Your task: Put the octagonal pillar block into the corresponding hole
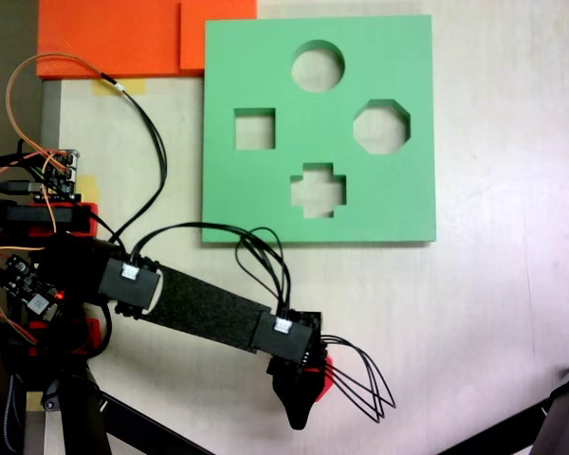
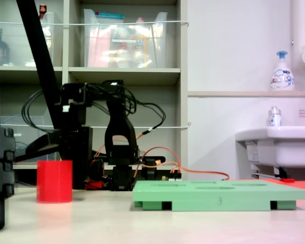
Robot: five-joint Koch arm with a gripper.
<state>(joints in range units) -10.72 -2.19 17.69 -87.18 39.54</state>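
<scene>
Red octagonal pillar block (image 2: 54,181) stands upright on the worktop (image 2: 157,223), well apart from the green foam board (image 1: 256,194). From above the arm covers nearly all of it; only red slivers show beside the tool (image 1: 299,403).

Tool state: open. Top-down, the wrist hides the jaws; only one dark tip shows. In the low side view the block stands clear, with no jaws around it that can be made out.

Step in hand, as a judgement: getting a grip on the block.
- Close on two opposite flat faces, not on corners.
- It's foam, so squeeze lightly or it'll deform and jam at the cutout.
- Grip low enough to keep it vertical, then lift clear of the board edge.
- Target is the octagonal hole (image 1: 381,126), right side of the board; round one sits above-left of it, cross below-left.
- Match block flats to hole flats before lowering.

The view from above gives hole layout and arm heading. The side view gives block posture, full outline and board thickness.
</scene>
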